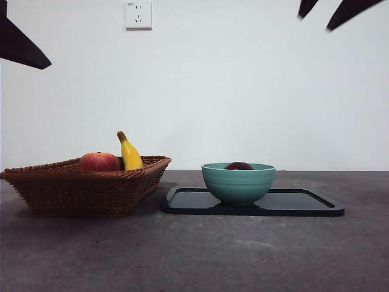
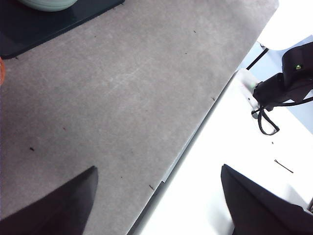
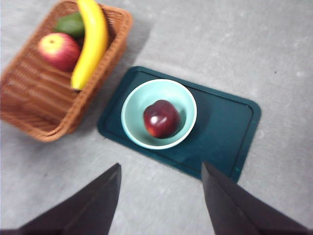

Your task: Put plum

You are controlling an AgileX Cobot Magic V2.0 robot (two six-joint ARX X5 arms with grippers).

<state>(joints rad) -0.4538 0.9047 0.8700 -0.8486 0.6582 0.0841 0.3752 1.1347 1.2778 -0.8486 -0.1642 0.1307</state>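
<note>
Plum (image 3: 161, 118) resting inside the teal bowl (image 3: 134, 110) on the dark tray (image 3: 230, 127) (placement apparently done), right claw (image 3: 161, 205) released and empty high above, left claw (image 2: 159, 200) likewise spread wide, parked near the table edge.

No readable text.
The wall socket (image 1: 138, 14) carries only a tiny mark, too small to read.

— How's my light?
— Even and soft in front; the basket (image 1: 91, 182) and tray (image 1: 292, 207) throw faint shadows on the table (image 1: 194, 255).
— Wrists?
— I see the right slightly blurred (plum (image 3: 161, 119) shows a small glare spot); the left blows out white past the table edge.
</note>
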